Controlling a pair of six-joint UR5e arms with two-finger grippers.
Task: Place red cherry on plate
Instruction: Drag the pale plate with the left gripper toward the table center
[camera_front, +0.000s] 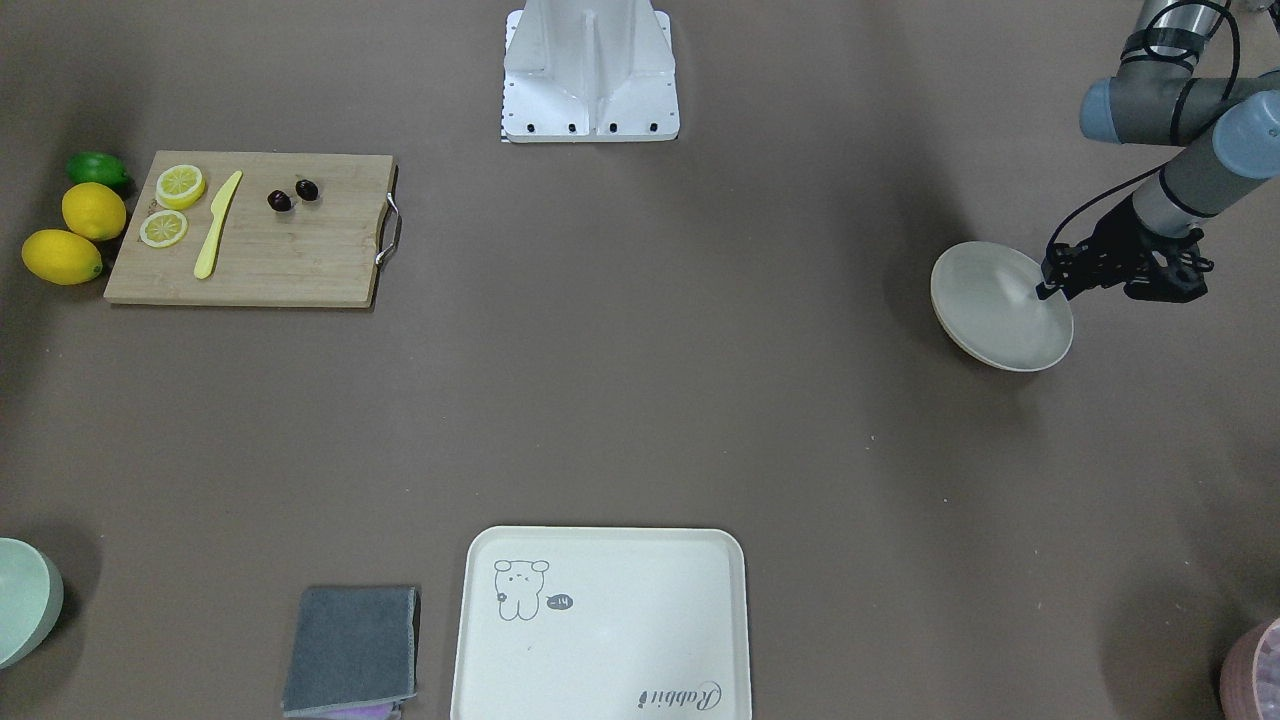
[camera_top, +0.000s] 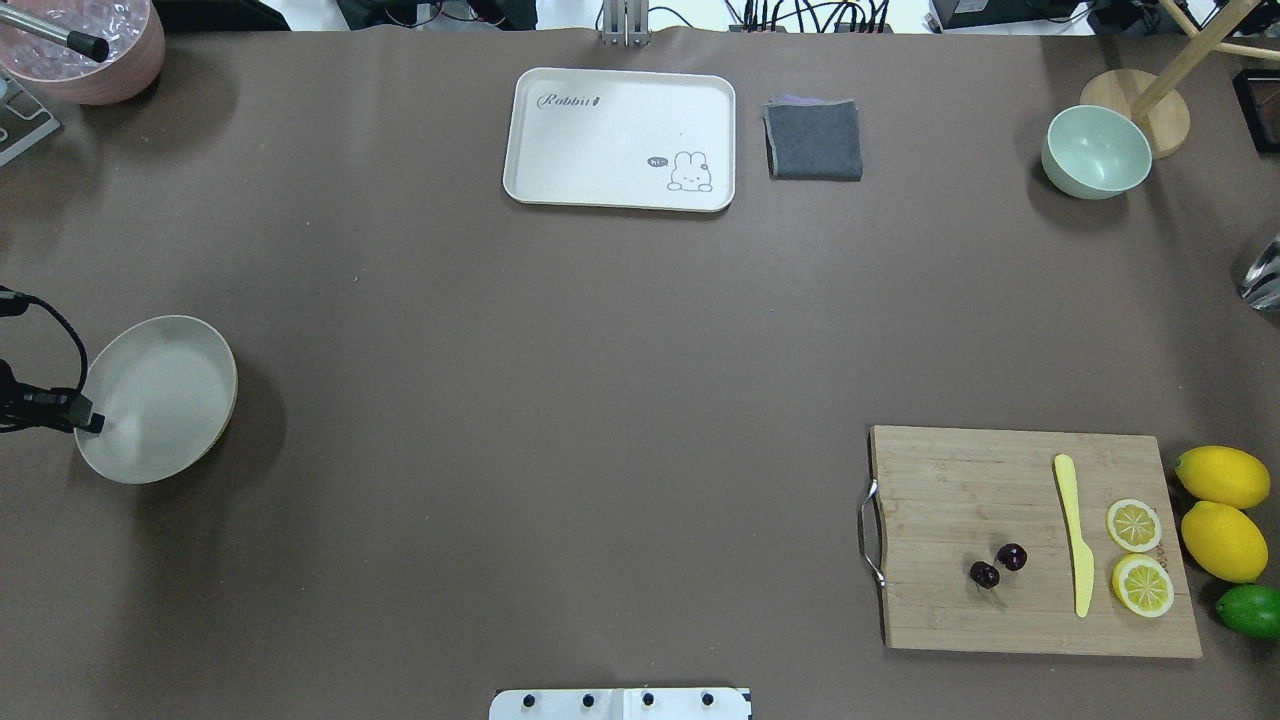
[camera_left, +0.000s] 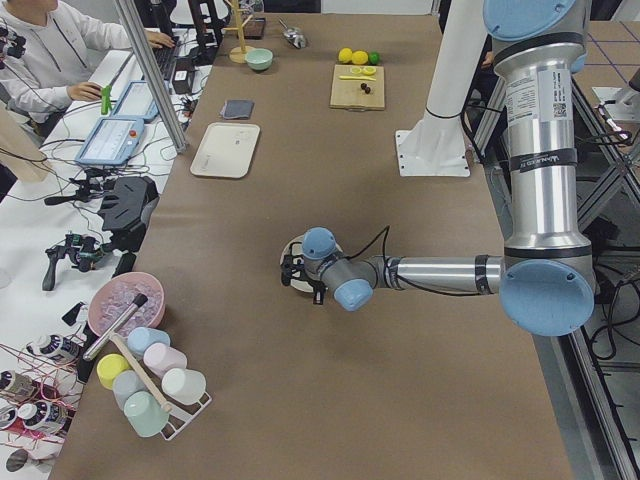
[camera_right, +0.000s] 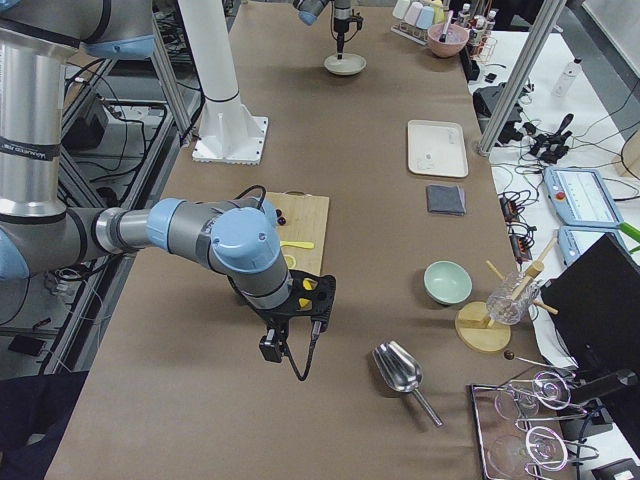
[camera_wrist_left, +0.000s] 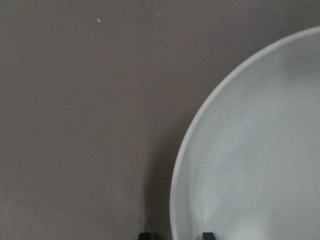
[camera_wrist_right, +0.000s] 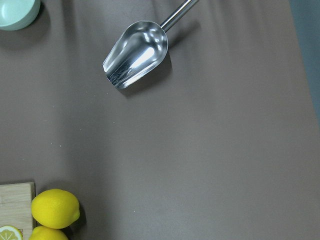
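Observation:
The red cherry (camera_front: 279, 201) is a pair of tiny dark maroon fruits lying on the wooden cutting board (camera_front: 300, 260), seen also in the overhead view as red cherry (camera_top: 1011, 557). Far across the table, the cream plate (camera_front: 990, 320) (camera_top: 150, 390) looks slightly tipped. My left gripper (camera_front: 1046, 289) (camera_top: 97, 425) is at its rim. In the left wrist view the two fingertips (camera_wrist_left: 145, 235) straddle that rim, closing on it. My right gripper (camera_right: 312, 298) hovers beyond the board's lemon end, above bare table. Only the right side view shows it, so I cannot tell its state.
On the board lie a yellow knife (camera_front: 217, 224) and two lemon slices (camera_front: 180, 186). Two lemons (camera_front: 94, 211) and a lime (camera_front: 98, 170) sit beside it. A bear tray (camera_front: 600, 625), grey cloth (camera_front: 352, 648), green bowl (camera_top: 1096, 151) and metal scoop (camera_wrist_right: 136, 53) are elsewhere on the table.

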